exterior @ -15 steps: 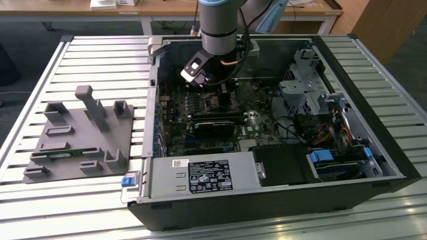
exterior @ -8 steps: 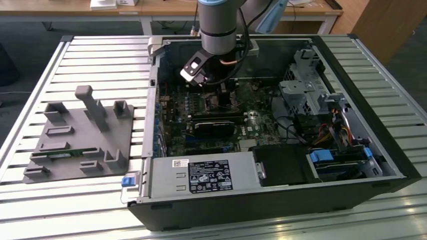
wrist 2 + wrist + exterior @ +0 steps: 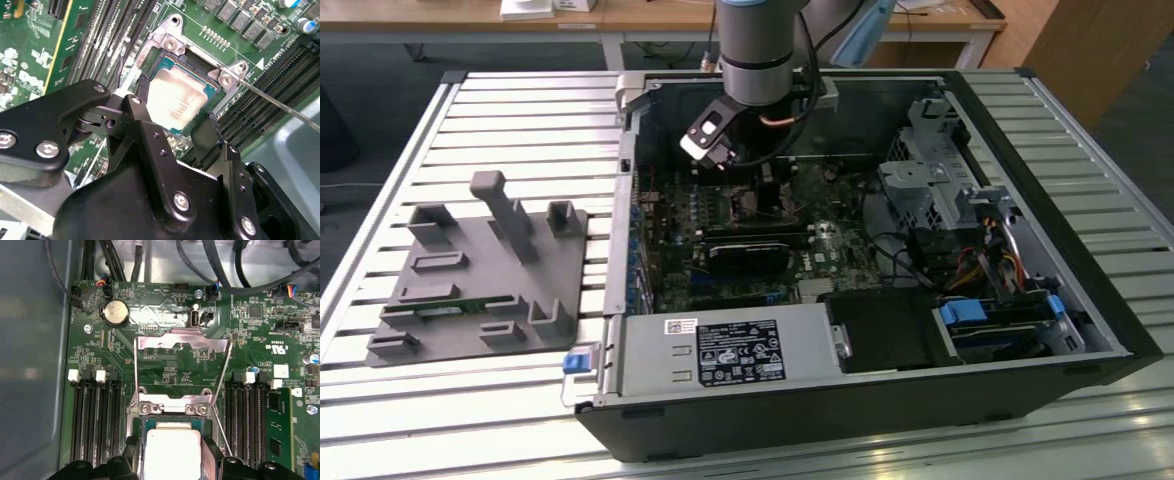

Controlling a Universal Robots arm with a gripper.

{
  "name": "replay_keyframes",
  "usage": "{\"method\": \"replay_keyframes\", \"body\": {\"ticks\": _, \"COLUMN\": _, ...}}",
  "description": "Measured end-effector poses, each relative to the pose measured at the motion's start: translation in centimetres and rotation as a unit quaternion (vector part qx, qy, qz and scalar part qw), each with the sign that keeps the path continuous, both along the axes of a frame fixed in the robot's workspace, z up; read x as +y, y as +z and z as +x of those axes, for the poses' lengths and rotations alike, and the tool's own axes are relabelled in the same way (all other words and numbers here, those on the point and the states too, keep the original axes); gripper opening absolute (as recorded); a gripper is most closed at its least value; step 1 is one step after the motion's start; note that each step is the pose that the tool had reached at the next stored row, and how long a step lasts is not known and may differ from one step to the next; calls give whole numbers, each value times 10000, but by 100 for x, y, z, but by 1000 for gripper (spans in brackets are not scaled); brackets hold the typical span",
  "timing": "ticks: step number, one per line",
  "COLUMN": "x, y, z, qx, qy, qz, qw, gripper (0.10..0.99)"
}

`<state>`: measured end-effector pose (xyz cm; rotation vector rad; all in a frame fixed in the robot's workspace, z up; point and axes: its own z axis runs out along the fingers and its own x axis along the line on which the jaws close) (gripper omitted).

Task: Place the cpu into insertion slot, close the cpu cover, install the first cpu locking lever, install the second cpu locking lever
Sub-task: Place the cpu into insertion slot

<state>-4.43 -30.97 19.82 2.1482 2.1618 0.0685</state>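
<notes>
cpu (image 3: pixel 176 100) in insertion slot (image 3: pixel 165 64) | cpu cover (image 3: pixel 155 342) raised (open) | end effector (image 3: pixel 177 102) over cpu

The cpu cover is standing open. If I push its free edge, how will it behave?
The cpu cover is a thin metal frame with a large window, so it is probably light and may flex if pushed off-centre. It seems hinged at the insertion slot, so it should swing, not slide. Its bare metal looks smooth, perhaps slippery.
</notes>
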Motion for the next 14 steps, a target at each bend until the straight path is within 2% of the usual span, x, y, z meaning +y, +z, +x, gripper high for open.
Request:
{"method": "replay_keyframes", "body": {"ticks": 2, "x": 0, "y": 38, "z": 4, "qx": 1, "qy": 1, "qz": 0, "qw": 10000, "gripper": 612}}
{"method": "replay_keyframes", "body": {"ticks": 4, "x": 0, "y": 80, "z": 12, "qx": 13, "qy": 0, "qz": 0, "qw": 10000, "gripper": 612}}
{"method": "replay_keyframes", "body": {"ticks": 6, "x": 0, "y": 120, "z": 35, "qx": 54, "qy": 0, "qz": 2, "qw": 10000, "gripper": 600}}
{"method": "replay_keyframes", "body": {"ticks": 7, "x": 0, "y": 130, "z": 48, "qx": 81, "qy": 0, "qz": 2, "qw": 10000, "gripper": 533}}
{"method": "replay_keyframes", "body": {"ticks": 8, "x": 1, "y": 134, "z": 63, "qx": 116, "qy": 0, "qz": 3, "qw": 9999, "gripper": 533}}
{"method": "replay_keyframes", "body": {"ticks": 9, "x": -1, "y": 136, "z": 76, "qx": 154, "qy": 0, "qz": 3, "qw": 9999, "gripper": 475}}
{"method": "replay_keyframes", "body": {"ticks": 10, "x": -7, "y": 137, "z": 81, "qx": 180, "qy": 0, "qz": 1, "qw": 9998, "gripper": 416}}
{"method": "replay_keyframes", "body": {"ticks": 11, "x": -16, "y": 138, "z": 82, "qx": 192, "qy": 0, "qz": 1, "qw": 9998, "gripper": 416}}
{"method": "replay_keyframes", "body": {"ticks": 12, "x": -28, "y": 138, "z": 82, "qx": 196, "qy": 0, "qz": 1, "qw": 9998, "gripper": 357}}
{"method": "replay_keyframes", "body": {"ticks": 13, "x": -39, "y": 137, "z": 82, "qx": 197, "qy": 0, "qz": 4, "qw": 9998, "gripper": 357}}
{"method": "replay_keyframes", "body": {"ticks": 14, "x": -47, "y": 137, "z": 82, "qx": 197, "qy": 0, "qz": 7, "qw": 9998, "gripper": 298}}
